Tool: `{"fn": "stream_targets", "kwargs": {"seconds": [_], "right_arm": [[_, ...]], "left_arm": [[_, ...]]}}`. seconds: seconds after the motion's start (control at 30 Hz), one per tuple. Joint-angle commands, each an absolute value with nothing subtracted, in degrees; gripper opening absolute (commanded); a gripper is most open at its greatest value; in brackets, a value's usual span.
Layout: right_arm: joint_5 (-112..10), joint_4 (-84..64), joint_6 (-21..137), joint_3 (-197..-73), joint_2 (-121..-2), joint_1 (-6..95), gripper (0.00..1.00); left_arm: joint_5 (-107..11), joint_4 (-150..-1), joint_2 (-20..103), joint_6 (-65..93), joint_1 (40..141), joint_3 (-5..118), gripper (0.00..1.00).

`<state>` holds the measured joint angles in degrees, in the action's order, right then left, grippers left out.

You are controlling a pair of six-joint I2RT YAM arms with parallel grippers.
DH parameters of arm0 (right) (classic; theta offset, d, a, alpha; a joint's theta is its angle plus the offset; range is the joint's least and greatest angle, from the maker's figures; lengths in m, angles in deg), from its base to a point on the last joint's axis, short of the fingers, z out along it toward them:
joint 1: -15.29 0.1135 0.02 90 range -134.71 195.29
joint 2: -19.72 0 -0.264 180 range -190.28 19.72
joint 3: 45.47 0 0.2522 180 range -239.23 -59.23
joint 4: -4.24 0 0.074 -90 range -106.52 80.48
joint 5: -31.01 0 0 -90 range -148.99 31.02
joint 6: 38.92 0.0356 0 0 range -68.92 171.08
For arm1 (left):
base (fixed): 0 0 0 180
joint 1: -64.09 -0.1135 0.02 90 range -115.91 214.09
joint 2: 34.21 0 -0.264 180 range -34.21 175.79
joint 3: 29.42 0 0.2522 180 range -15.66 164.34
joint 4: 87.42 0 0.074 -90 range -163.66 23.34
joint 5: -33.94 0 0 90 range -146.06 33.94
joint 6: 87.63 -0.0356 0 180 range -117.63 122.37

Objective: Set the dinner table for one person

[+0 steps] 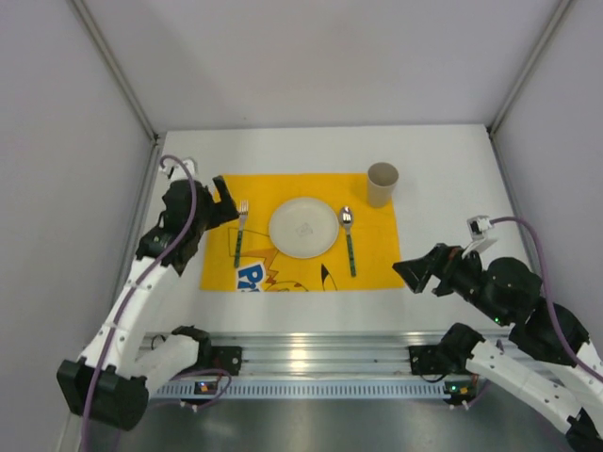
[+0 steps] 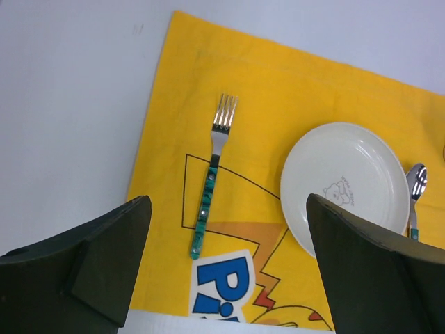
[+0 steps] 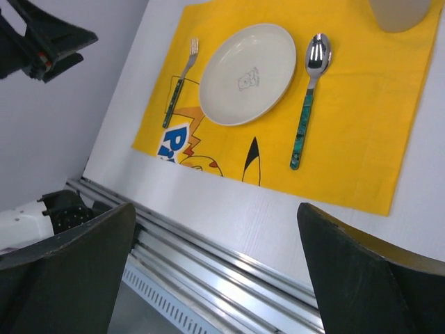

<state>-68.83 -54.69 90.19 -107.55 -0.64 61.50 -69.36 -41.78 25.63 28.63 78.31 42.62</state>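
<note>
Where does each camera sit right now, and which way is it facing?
Top external: above, behind the bases, looking down on the dinner table; both arms show.
Left wrist: on left gripper, facing down at the fork; own fingers below.
Right wrist: on right gripper, facing the yellow cloth; own fingers below.
All share the plate.

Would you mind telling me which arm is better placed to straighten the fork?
Left. The left gripper hovers open beside the fork; the right gripper sits off the near right corner of the mat, with plate and spoon between.
</note>
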Motion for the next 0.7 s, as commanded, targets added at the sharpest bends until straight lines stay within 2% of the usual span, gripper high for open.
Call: {"fn": "stream_targets", "kwargs": {"seconds": [0.0, 0.03, 0.1, 0.3, 0.67], "right_arm": [[-71.64, -57.41, 92.82, -108.27, 0.21, 62.05, 1.00], [-72.25, -57.77, 92.83, -108.45, 0.12, 62.05, 1.00], [-72.69, -58.47, 92.83, -108.54, -0.58, 61.96, 1.00], [-72.61, -59.00, 90.90, -110.29, -4.09, 61.96, 1.00], [-77.44, -60.32, 90.36, -111.17, -3.39, 61.96, 1.00]], "left_arm": [[-72.58, -66.05, 13.28, 20.40, 78.68, 31.48, 0.98], [-72.24, -69.05, 8.64, 18.82, 78.68, 26.32, 0.98], [-72.32, -72.15, 6.32, 14.95, 78.68, 23.73, 0.99], [-75.56, -65.57, 7.54, 13.61, 78.68, 25.47, 0.99], [-77.68, -65.22, 6.40, 12.48, 78.68, 24.68, 0.99]]}}
